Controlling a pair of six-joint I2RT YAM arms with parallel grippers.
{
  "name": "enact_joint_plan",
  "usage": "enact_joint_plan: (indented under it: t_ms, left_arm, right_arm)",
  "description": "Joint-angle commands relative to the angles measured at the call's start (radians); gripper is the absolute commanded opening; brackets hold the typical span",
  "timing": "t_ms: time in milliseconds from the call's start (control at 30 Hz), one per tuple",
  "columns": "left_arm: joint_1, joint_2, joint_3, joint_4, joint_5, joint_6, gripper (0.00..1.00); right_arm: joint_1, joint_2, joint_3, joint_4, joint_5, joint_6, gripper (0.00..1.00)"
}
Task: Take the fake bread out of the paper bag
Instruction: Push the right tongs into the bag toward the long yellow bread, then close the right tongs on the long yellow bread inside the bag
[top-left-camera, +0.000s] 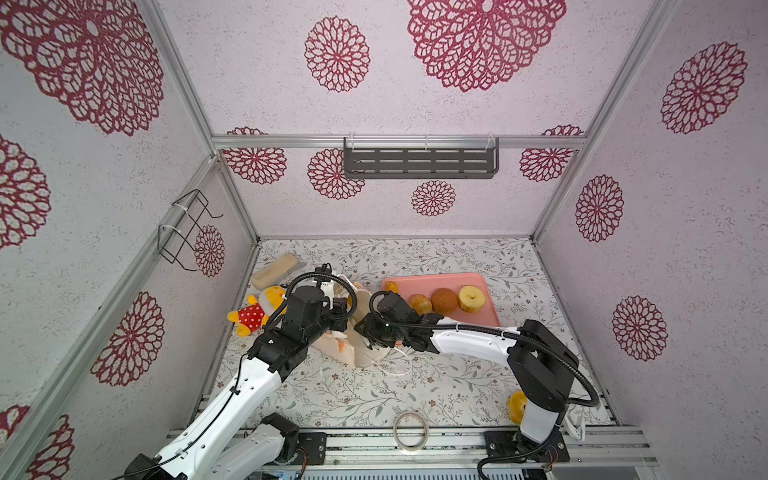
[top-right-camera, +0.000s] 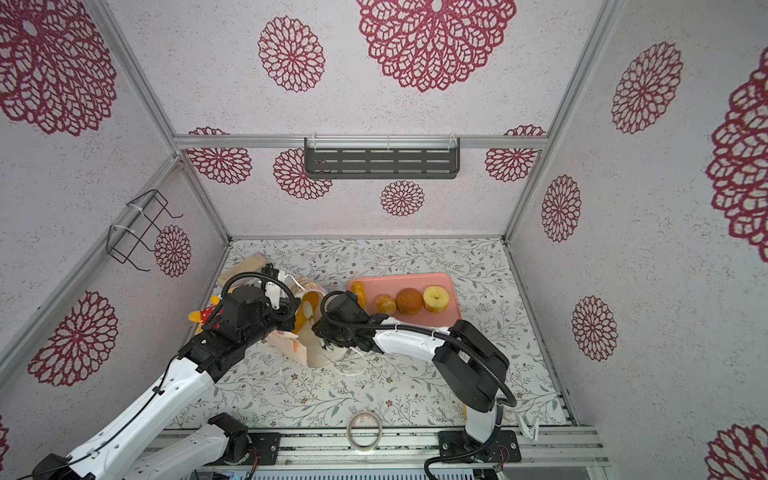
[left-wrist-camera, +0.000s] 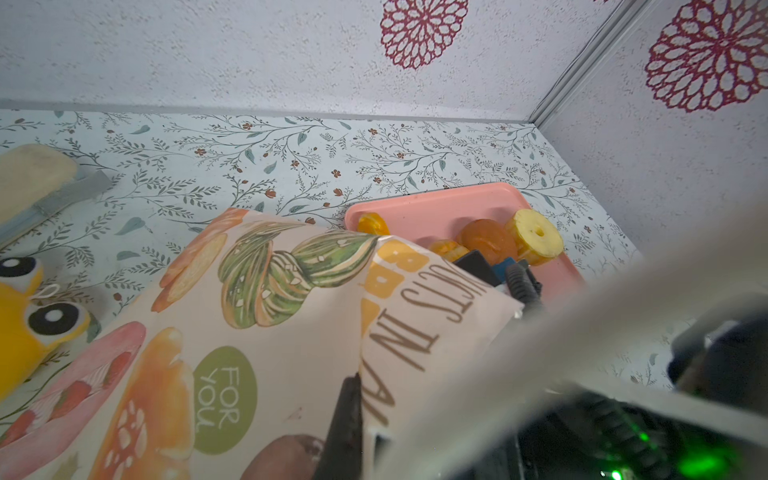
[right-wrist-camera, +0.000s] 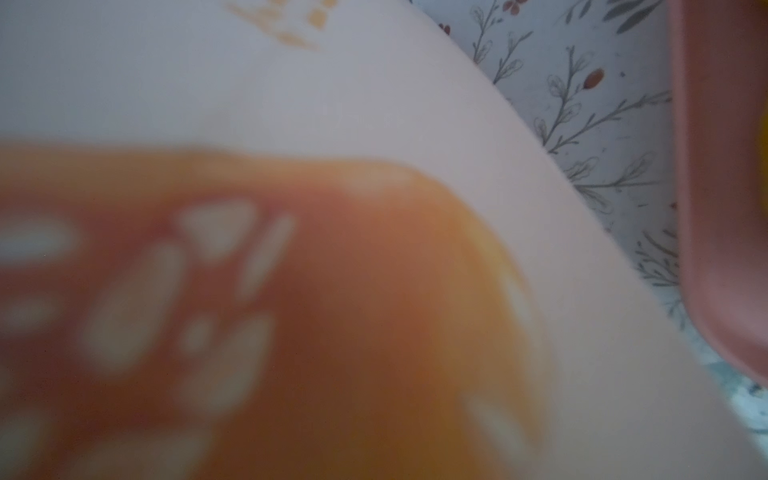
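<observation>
The fake bread (top-left-camera: 419, 304) in sight, glossy golden and brown toy pieces, is mostly outside already. Four pieces, among them a round brown bun (top-left-camera: 444, 300), lie on the flat pink tray (top-left-camera: 469, 277), and one yellow piece (top-left-camera: 516, 405) lies on the floral table (top-left-camera: 415, 386) by the right arm's base. One more yellow piece shows inside the bag's open mouth. The cream-white printed paper bag (top-left-camera: 368, 353) is held up by its rim, mouth open upward, just beside the tray, long axis running far to near, between both grippers. The left gripper (left-wrist-camera: 348, 390) is fully closed and, I judge, pinches a fold of the bag; only the left wrist view shows its dark finger (left-wrist-camera: 345, 419) on the paper. The right gripper (top-left-camera: 365, 332) is nearer to the bag's near end. Both top views hide its jaws and the right wrist view gives only blurred print, so I cannot tell their opening.
</observation>
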Motion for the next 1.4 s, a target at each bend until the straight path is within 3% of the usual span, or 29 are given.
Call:
enact_joint_plan:
  t_ms: [0, 167, 333, 467, 800, 1067, 1300, 1367]
  left_arm:
    - [-0.012, 0.000, 0.021, 0.042, 0.017, 0.001, 0.00]
    - [-0.014, 0.009, 0.020, 0.048, 0.020, -0.008, 0.00]
    - [-0.016, 0.021, 0.026, 0.048, 0.006, -0.026, 0.00]
    - [-0.017, 0.025, 0.033, 0.036, -0.079, -0.093, 0.00]
    - [-0.018, 0.041, 0.026, 0.033, -0.218, -0.167, 0.00]
    - [-0.018, 0.043, 0.038, 0.016, -0.259, -0.174, 0.00]
    - [-0.018, 0.031, 0.012, 0.095, -0.126, -0.130, 0.00]
    - [-0.019, 0.020, 0.007, 0.105, -0.061, -0.085, 0.00]
  right_arm:
    - [-0.005, 0.021, 0.046, 0.089, -0.028, 0.034, 0.45]
    - [-0.005, 0.055, 0.063, 0.129, -0.037, 0.035, 0.37]
    - [-0.007, 0.034, 0.015, 0.235, -0.041, 0.036, 0.13]
    - [-0.006, -0.044, -0.028, 0.239, -0.025, 0.003, 0.00]
    - [0.012, -0.230, -0.138, 0.184, -0.006, -0.032, 0.00]
    - [0.056, -0.337, -0.221, 0.140, 0.039, -0.046, 0.00]
    - [0.033, -0.313, -0.222, 0.156, 0.004, -0.058, 0.00]
    - [0.022, -0.290, -0.202, 0.166, -0.021, -0.068, 0.07]
